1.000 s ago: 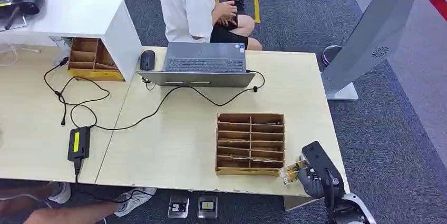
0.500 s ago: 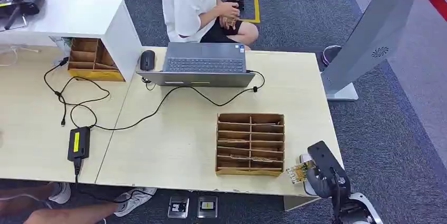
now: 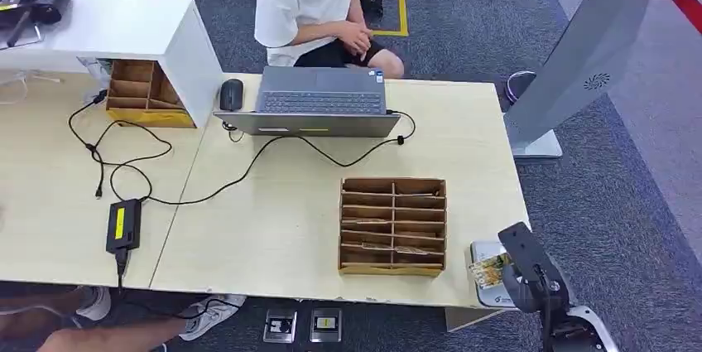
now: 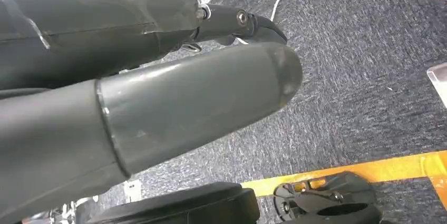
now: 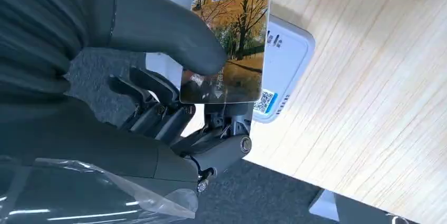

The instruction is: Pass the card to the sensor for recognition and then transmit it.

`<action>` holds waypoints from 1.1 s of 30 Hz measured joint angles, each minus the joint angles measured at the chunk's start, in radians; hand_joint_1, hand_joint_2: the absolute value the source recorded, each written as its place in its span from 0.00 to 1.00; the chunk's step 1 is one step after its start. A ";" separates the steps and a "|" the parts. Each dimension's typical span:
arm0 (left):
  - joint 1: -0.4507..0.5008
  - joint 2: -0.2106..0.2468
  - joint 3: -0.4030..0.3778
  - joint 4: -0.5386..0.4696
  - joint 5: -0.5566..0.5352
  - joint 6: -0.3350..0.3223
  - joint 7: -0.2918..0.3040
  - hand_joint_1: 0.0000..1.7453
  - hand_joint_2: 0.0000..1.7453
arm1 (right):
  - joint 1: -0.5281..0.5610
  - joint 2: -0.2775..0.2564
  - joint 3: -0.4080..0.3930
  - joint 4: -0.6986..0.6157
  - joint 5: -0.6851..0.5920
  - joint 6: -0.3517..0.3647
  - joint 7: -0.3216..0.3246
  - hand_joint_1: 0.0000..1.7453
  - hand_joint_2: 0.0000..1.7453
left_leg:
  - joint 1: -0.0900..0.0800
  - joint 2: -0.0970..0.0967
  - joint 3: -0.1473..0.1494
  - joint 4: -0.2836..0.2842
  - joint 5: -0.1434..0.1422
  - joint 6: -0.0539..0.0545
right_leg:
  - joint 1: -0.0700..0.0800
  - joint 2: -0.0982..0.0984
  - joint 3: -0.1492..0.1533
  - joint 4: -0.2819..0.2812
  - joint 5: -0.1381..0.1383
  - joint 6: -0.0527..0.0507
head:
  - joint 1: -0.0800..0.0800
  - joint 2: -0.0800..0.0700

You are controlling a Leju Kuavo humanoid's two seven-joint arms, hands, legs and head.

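My right hand [image 3: 523, 276] hovers at the table's front right corner and pinches a card [image 3: 488, 270] printed with autumn trees. In the right wrist view the card [image 5: 232, 34] sits between the thumb [image 5: 158, 29] and the dark fingers [image 5: 211, 145], just above a flat white sensor [image 5: 289, 58] with a QR sticker. In the head view the sensor [image 3: 490, 296] lies on the table edge, partly under the card. My left hand [image 4: 184, 103] hangs over dark carpet, its thumb and fingers apart and holding nothing.
A cardboard slotted organizer [image 3: 393, 225] stands just left of the sensor. A laptop [image 3: 321, 102], mouse [image 3: 232, 94] and black cables lie farther back, with a person seated behind the table [image 3: 273, 228]. A grey kiosk [image 3: 579, 54] rises at the right.
My right hand has carried the card to the right, away from the organizer, and now holds it over the white sensor. The person behind the laptop has shifted a little.
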 joint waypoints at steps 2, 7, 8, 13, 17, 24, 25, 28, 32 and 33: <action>0.000 0.000 0.000 0.000 0.000 0.000 0.000 0.00 0.00 | 0.001 0.002 -0.008 0.001 0.017 0.018 0.005 1.00 1.00 | 0.000 0.000 0.000 0.000 0.000 0.000 | 0.000 0.000 0.000 0.000 0.000 0.000 | 0.000 0.000; 0.000 0.000 0.000 0.000 0.000 0.000 0.000 0.00 0.00 | -0.001 0.005 -0.011 0.010 0.069 0.050 0.014 1.00 1.00 | 0.000 0.000 0.000 0.000 0.000 0.000 | 0.000 0.000 0.000 0.000 0.000 0.000 | 0.000 0.000; 0.000 0.000 0.000 0.000 0.000 0.000 0.000 0.00 0.00 | -0.002 0.007 -0.011 0.012 0.077 0.052 0.016 1.00 1.00 | 0.000 0.000 0.000 0.000 0.000 0.000 | 0.000 0.000 0.000 0.000 0.000 0.000 | 0.000 0.000; 0.000 0.000 0.000 -0.002 -0.002 0.000 0.000 0.00 0.00 | -0.012 0.016 -0.010 0.029 0.112 0.062 0.016 1.00 1.00 | 0.000 0.000 0.000 0.000 0.000 0.000 | 0.000 0.000 0.000 0.000 0.000 0.000 | 0.000 0.000; 0.000 -0.001 0.000 -0.003 -0.004 0.002 0.000 0.00 0.00 | -0.022 0.024 -0.010 0.039 0.141 0.072 0.016 1.00 1.00 | 0.000 0.000 0.000 0.000 0.000 0.000 | 0.000 0.000 0.000 0.000 0.000 0.000 | 0.000 0.000; 0.000 -0.003 0.000 -0.003 -0.007 0.006 0.002 0.00 0.00 | -0.028 0.042 -0.014 0.056 0.190 0.114 0.016 1.00 1.00 | 0.000 0.000 0.000 0.000 0.000 0.000 | 0.000 0.000 0.000 0.000 0.000 0.000 | 0.000 0.000; 0.000 -0.003 0.000 -0.003 -0.007 0.006 0.002 0.00 0.00 | -0.029 0.046 -0.017 0.059 0.196 0.122 0.016 1.00 1.00 | 0.000 0.000 0.000 0.000 0.000 0.000 | 0.000 0.000 0.000 0.000 0.000 0.000 | 0.000 0.000; 0.000 -0.004 0.000 -0.003 -0.009 0.006 0.003 0.00 0.00 | -0.032 0.059 -0.028 0.070 0.216 0.153 0.016 1.00 1.00 | 0.000 0.000 0.000 0.000 0.000 0.000 | 0.000 0.000 0.000 0.000 0.000 0.000 | 0.000 0.000; 0.000 -0.005 0.000 -0.003 -0.010 0.006 0.003 0.00 0.00 | -0.033 0.075 -0.044 0.084 0.226 0.167 0.016 1.00 1.00 | 0.000 0.000 0.000 0.000 0.000 0.000 | 0.000 0.000 0.000 0.000 0.000 0.000 | 0.000 0.000; 0.000 -0.005 0.000 -0.003 -0.011 0.006 0.003 0.00 0.00 | -0.033 0.079 -0.048 0.089 0.227 0.169 0.016 1.00 1.00 | 0.000 0.000 0.000 0.000 0.000 0.000 | 0.000 0.000 0.000 0.000 0.000 0.000 | 0.000 0.000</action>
